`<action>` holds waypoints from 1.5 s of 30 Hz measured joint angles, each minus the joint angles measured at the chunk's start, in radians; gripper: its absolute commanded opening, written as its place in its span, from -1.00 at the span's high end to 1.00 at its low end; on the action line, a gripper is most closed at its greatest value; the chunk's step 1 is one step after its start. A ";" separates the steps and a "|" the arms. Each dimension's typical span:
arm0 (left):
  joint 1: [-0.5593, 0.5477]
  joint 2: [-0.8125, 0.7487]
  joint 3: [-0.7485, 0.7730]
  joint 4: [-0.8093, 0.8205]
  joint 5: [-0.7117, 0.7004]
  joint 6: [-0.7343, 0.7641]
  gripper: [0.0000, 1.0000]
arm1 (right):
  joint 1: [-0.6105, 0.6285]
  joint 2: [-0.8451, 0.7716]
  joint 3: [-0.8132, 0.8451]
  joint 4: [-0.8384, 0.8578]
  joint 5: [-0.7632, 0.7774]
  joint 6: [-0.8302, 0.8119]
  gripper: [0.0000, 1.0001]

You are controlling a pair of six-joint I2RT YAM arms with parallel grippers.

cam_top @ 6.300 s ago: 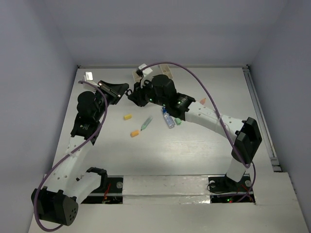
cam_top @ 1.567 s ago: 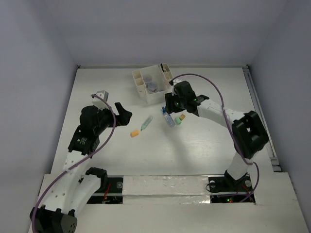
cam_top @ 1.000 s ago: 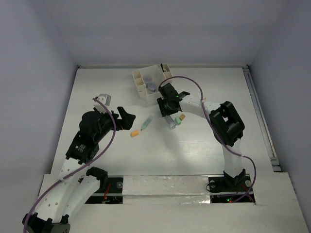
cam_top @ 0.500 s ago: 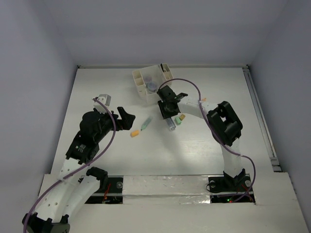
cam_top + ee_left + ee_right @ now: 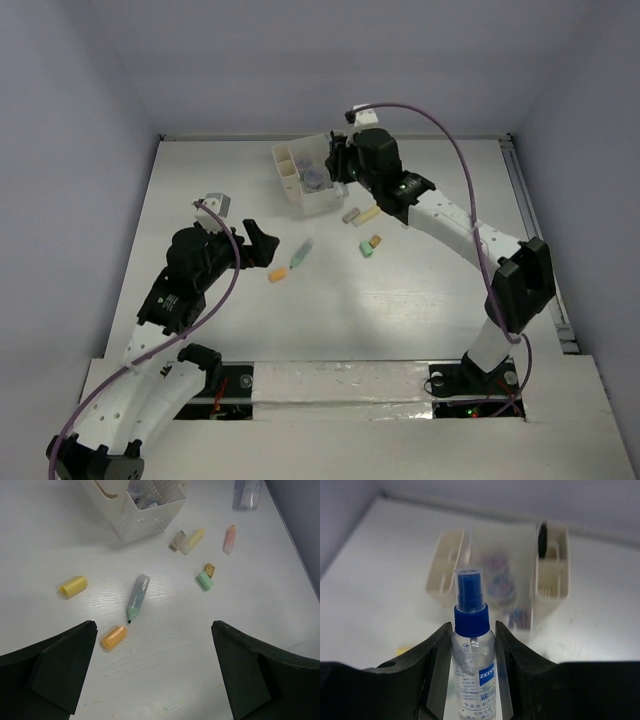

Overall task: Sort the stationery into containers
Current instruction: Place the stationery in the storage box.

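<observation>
My right gripper [image 5: 472,630] is shut on the blue-capped clear bottle [image 5: 470,617], holding it upright in the air just in front of the cream-white organizer [image 5: 551,572]. A round purple jar [image 5: 499,586] sits in one of its middle compartments. In the top view the right gripper [image 5: 337,165] hovers at the organizer's [image 5: 303,201] right side. My left gripper [image 5: 152,626] is open above the table, with the orange block [image 5: 113,637], light green marker [image 5: 137,598] and yellow block [image 5: 73,586] lying in front of it. A green block [image 5: 204,581] lies further right.
A yellow highlighter [image 5: 192,541], a grey block [image 5: 176,540], a small orange-brown block [image 5: 209,569] and a pink item [image 5: 229,539] lie right of the organizer [image 5: 150,515]. The right arm [image 5: 440,215] reaches over the table's right half.
The right gripper closed on the bottle beside the green block, lifted it off the table and carried it back toward the organizer. The left arm moved down and toward the front, and its gripper opened.
</observation>
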State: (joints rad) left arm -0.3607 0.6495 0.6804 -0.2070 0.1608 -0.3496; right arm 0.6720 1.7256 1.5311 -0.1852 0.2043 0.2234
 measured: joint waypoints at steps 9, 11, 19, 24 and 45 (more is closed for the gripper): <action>0.000 0.029 0.000 0.000 0.000 0.000 -0.98 | -0.147 0.083 0.002 0.473 0.044 -0.048 0.95; 0.000 0.039 0.000 0.000 0.001 0.000 -0.98 | -0.157 0.123 0.006 0.541 0.054 -0.075 0.95; 0.001 0.053 0.000 0.000 0.003 0.000 -0.98 | -0.162 0.280 0.045 0.739 0.051 -0.137 0.95; 0.005 0.056 0.000 0.000 0.007 0.000 -0.98 | -0.176 0.347 0.078 0.790 0.047 -0.139 0.95; 0.025 0.083 0.000 0.002 0.023 0.001 -0.98 | -0.193 0.416 0.045 0.896 0.026 -0.076 0.91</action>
State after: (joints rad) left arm -0.3359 0.7322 0.6800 -0.2050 0.1841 -0.3489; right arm 0.4789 2.1418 1.5757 0.7105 0.2298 0.1471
